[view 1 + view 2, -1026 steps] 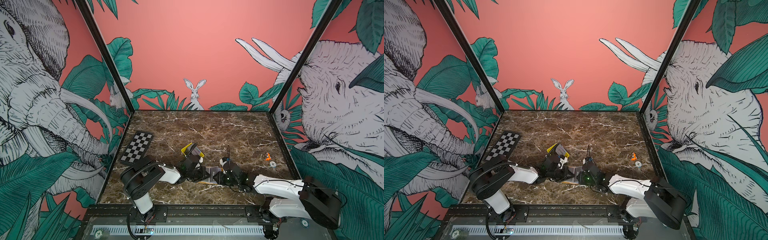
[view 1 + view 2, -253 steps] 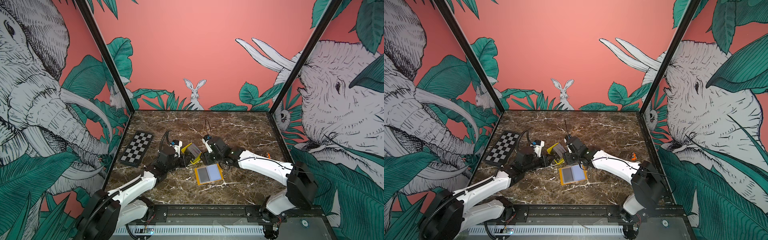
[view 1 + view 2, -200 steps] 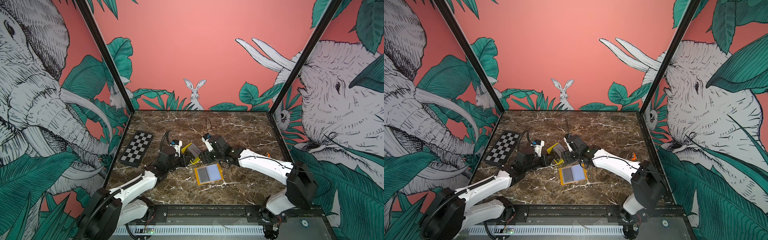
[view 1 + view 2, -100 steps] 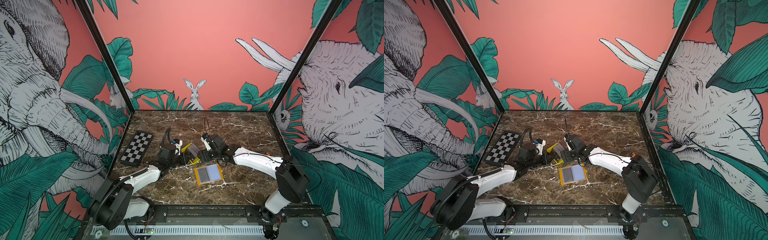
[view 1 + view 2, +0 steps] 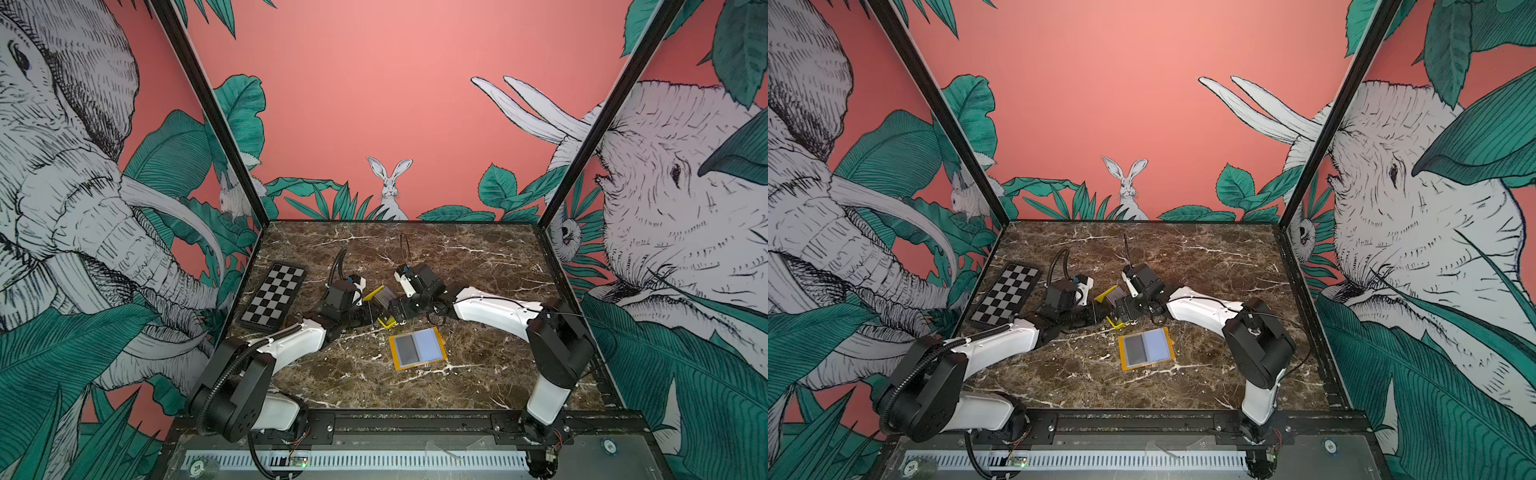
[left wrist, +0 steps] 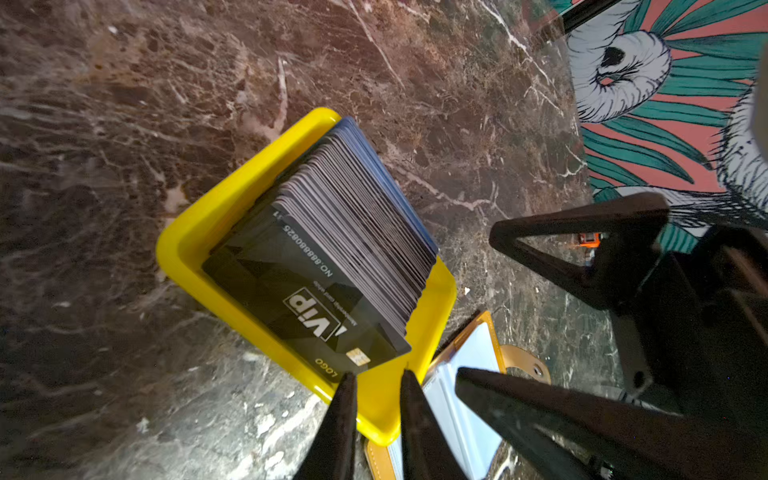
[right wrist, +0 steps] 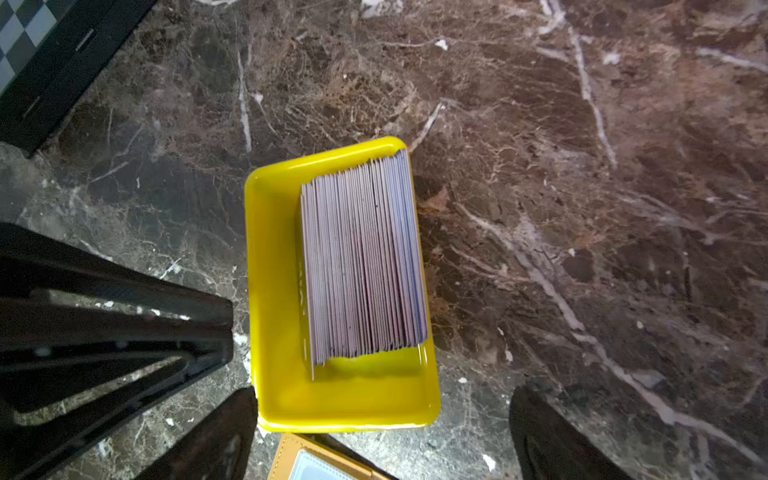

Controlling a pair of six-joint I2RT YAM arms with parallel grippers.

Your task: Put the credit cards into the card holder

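The credit cards (image 6: pixel 332 249), marked "VIP", are seen just past the left gripper (image 6: pixel 376 386), jaws barely parted; the right gripper (image 7: pixel 382 399) is spread wide.

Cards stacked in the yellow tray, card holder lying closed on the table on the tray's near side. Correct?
Not quite. The card holder lies open, clear sleeves facing up, as both top views show. The rest holds: the credit cards are stacked in the yellow tray, and the holder is on the table on the tray's near side.
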